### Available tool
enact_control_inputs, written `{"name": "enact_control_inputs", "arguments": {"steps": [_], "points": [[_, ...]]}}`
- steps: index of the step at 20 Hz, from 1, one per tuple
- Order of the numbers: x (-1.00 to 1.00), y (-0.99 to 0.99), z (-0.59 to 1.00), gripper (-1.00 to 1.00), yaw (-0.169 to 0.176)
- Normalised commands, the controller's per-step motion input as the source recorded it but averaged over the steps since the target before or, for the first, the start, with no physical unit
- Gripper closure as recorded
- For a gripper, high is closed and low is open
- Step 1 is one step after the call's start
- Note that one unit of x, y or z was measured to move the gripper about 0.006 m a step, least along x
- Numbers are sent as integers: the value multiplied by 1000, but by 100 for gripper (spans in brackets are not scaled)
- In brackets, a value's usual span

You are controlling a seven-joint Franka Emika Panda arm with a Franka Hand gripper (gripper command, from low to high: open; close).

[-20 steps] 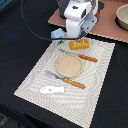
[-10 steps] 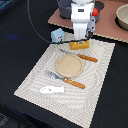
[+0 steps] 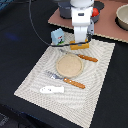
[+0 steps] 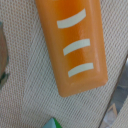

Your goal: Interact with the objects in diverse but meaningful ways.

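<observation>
Exterior view, bread loaf [image 3: 80, 46] at placemat [image 3: 35, 82] edge

Exterior views high; wrist hugs bread loaf [image 4: 74, 42].

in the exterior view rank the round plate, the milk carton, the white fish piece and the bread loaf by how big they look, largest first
1. plate, clearly largest
2. white fish piece
3. milk carton, close to the fish piece, so that order is unsure
4. bread loaf, partly hidden by the gripper, so its rank is unsure

Smooth glossy plastic bread loaf [image 4: 74, 44], coarse woven cloth placemat [image 4: 35, 100]
</observation>
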Motion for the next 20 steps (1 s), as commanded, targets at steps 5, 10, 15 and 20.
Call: {"name": "enact_control_inputs", "arguments": {"steps": [5, 10, 15, 20], "points": [[51, 9, -176, -100, 57], [130, 17, -118, -100, 52], [347, 0, -23, -100, 20], [403, 0, 0, -100, 5]]}}
